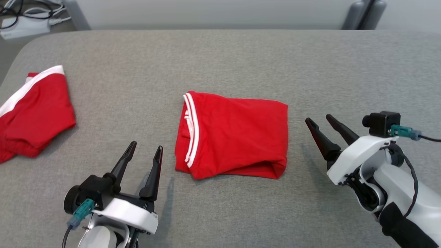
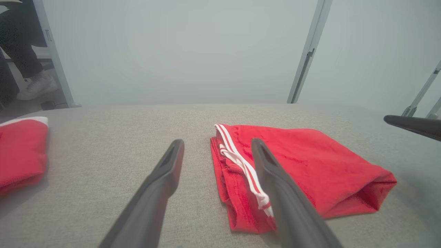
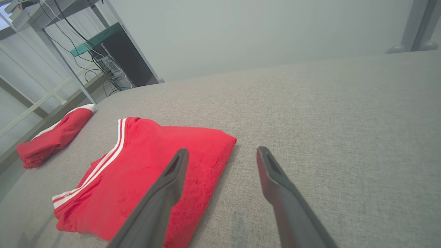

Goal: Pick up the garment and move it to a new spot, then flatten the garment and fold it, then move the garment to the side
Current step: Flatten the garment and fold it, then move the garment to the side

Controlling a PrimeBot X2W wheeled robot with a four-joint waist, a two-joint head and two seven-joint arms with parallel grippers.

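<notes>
A: Left gripper [image 1: 146,146], what is it doing?
B: It is hanging at 7 o'clock in the head view, with its fingers spread and gripping nothing.
A: And the right gripper [image 1: 318,119]?
B: It is hanging at 4 o'clock. Its fingers are also spread and empty, and its tips are pointing toward 11 o'clock.
A: Where is the garment [image 1: 237,134]?
B: It is lying folded mid-table [image 1: 220,62], between the two grippers and touching neither. Its white-striped edge is facing 9 o'clock. A second red garment [image 1: 34,113] is lying well apart at 9 o'clock, near the table's edge.

Left gripper [image 1: 145,147], right gripper [image 1: 318,119]: fingers apart.
</notes>
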